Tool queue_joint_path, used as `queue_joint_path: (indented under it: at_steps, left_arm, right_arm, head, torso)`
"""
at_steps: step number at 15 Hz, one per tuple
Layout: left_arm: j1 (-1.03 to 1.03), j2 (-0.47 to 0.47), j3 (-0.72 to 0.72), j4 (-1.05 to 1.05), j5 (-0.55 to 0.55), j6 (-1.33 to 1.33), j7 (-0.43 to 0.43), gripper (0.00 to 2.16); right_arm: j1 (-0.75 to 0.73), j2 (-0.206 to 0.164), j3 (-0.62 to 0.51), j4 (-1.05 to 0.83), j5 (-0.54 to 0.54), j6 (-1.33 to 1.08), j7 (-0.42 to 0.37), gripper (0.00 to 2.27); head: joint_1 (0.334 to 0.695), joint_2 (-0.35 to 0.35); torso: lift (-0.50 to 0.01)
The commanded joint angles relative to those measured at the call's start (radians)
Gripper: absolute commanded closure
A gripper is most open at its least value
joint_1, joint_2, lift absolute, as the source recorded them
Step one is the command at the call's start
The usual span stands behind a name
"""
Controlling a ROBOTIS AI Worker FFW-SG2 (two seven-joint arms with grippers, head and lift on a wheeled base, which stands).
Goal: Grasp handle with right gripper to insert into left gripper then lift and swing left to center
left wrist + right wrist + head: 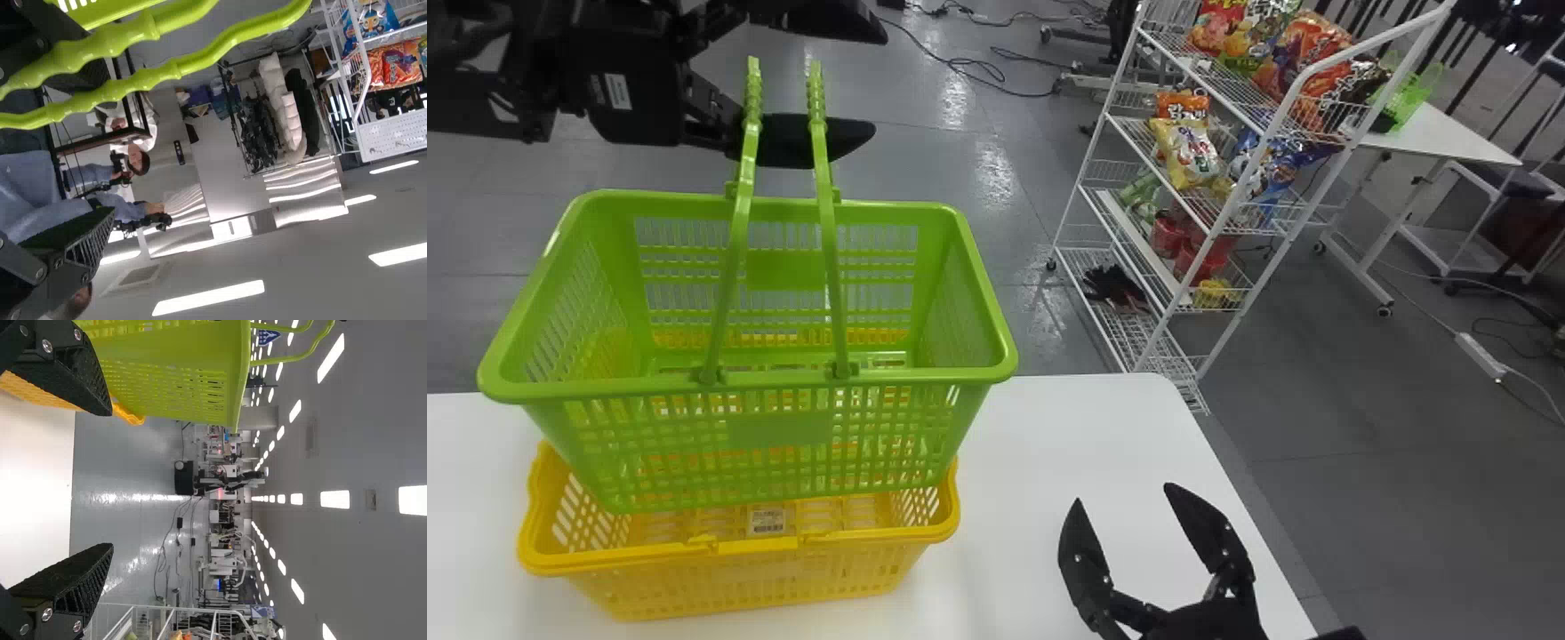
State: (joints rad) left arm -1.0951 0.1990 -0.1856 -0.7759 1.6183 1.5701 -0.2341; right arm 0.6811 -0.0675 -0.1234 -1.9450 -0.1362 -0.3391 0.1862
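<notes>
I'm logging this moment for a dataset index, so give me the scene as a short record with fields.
Green basket: over the yellow basket, partly inside its outline; support unclear
Handles: both raised, standing up between the left gripper's open fingers
Left gripper: open, at the handles' upper ends
Right gripper: open and empty, over the table, right of the baskets
Yellow basket: on the white table
Background: wire rack with snack bags

The room is bright. Long white lamps [335, 499] glow on the ceiling [360, 573] in both wrist views. In the head view, the floor [996, 178] has shiny spots at 12 o'clock and looks darker at 4 o'clock; the table [1085, 427] is bright white at 5 o'clock.
</notes>
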Motion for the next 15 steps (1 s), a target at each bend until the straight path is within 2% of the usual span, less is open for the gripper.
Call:
queue_joint_path:
  at_steps: [1,4,7,10,15]
  left_arm:
    - [-0.008,0.0,-0.003,0.017,0.012,0.001,-0.001,0.93]
    - [-0.011,0.0,-0.009,0.018,0.012,0.001,0.012,1.76]
    - [-0.017,0.0,-0.011,0.021,0.012,0.001,0.009,1.92]
    - [-0.031,0.017,-0.011,0.021,0.012,0.001,0.004,1.94]
    - [-0.065,0.148,-0.015,0.023,0.012,0.001,-0.017,1.94]
  right_arm:
    - [0.002,0.0,-0.005,0.006,-0.003,-0.002,0.004,0.1]
    - [0.008,0.001,-0.007,0.014,-0.003,-0.017,0.006,0.1]
    - [0.014,0.001,-0.008,0.023,-0.008,-0.024,0.006,0.1]
    - [0.022,0.005,-0.012,0.026,-0.011,-0.033,0.006,0.1]
    - [0.028,0.008,-0.027,0.038,-0.028,-0.054,0.015,0.11]
  head:
    - [0.641,-0.324]
    - [0.64,-0.326]
    - [0.646,-0.33]
    - [0.647,-0.333]
    - [0.641,-0.306]
  torso:
    - [-0.093]
    - [-0.093]
    - [-0.093]
    - [-0.093]
    - [-0.093]
